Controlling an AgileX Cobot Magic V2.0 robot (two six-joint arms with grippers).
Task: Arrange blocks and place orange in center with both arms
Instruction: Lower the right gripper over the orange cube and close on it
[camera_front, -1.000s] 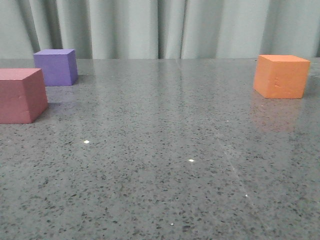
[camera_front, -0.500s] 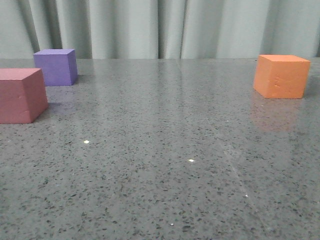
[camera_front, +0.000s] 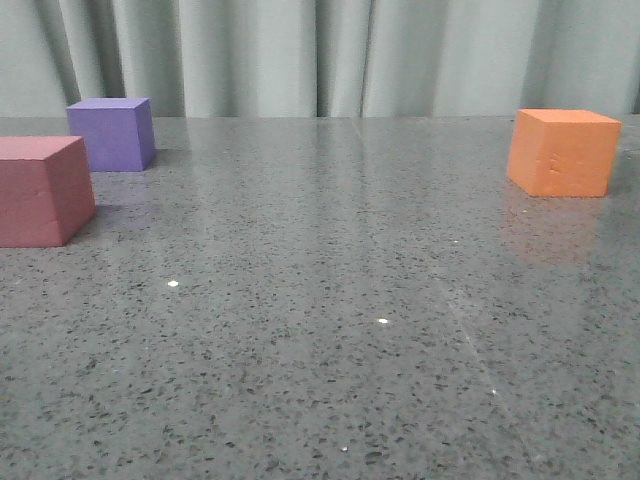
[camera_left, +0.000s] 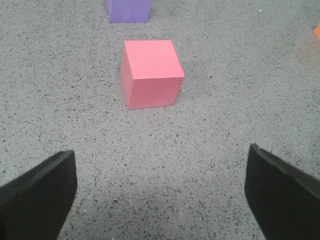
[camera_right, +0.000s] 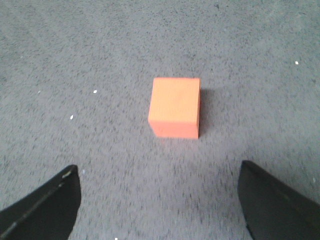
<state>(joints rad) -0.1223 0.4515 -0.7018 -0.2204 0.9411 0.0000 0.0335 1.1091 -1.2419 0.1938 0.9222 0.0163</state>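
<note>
The orange block (camera_front: 562, 152) (camera_right: 175, 107) sits at the table's far right. A purple block (camera_front: 112, 133) (camera_left: 128, 10) stands at the far left, and the pink-red block (camera_front: 40, 190) (camera_left: 152, 73) lies nearer, at the left edge of the front view. My left gripper (camera_left: 161, 175) is open, hovering short of the pink-red block with bare table between its fingers. Open as well, my right gripper (camera_right: 158, 185) is short of the orange block and apart from it. Neither arm shows in the front view.
A speckled grey stone tabletop (camera_front: 330, 300) carries the blocks. Pale green curtains (camera_front: 320, 55) hang behind its far edge. A sliver of the orange block (camera_left: 317, 32) shows at the edge of the left wrist view.
The blocks have stayed where they were. The faint dents on the orange block's front face look slightly different from frame to frame; nothing else differs in the front view.
</note>
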